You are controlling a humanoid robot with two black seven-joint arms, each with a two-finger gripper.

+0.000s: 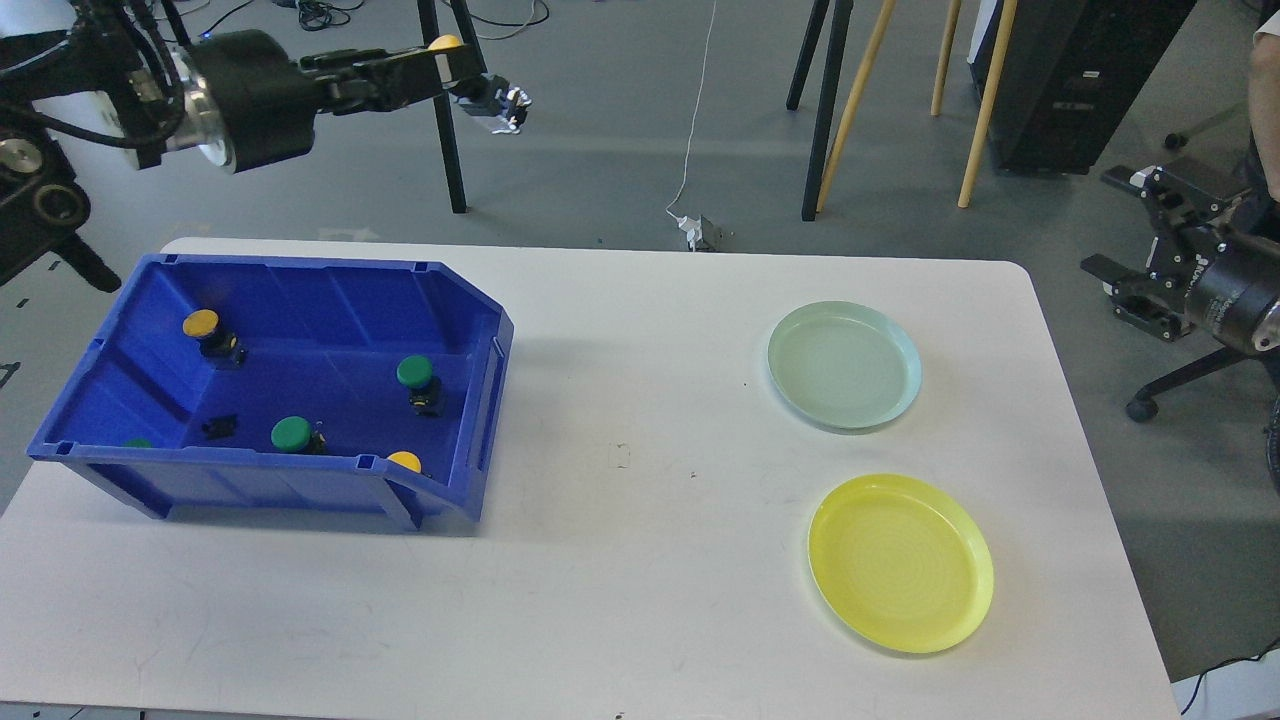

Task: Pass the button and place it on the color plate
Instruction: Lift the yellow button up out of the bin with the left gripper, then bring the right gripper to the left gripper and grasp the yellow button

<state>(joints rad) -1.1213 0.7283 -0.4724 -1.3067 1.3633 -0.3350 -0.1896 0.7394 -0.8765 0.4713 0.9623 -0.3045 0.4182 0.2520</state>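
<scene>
The left arm comes in from 10 o'clock and stretches almost level toward the right, high above the floor behind the desk. Its left claw is clenched on a yellow button; only the yellow cap shows above the fingers, and a small grey and black part sticks out past the claw tip. The right arm is at 3 o'clock, beside the desk edge and off it. Its right claw points to the left with the two fingers spread apart and nothing between them.

The blue bin stands on the desk at 9 o'clock. Inside it I see one yellow button near the back wall, one green button to the right, and another green button near the front. One more yellow cap is half hidden behind the front wall, and a green edge at the front left corner is almost fully hidden. A small black piece lies on the bin floor; I cannot tell what it is.

The pale green plate is at 2 o'clock and the yellow plate at 4 o'clock, near each other but apart. Both are bare.
</scene>
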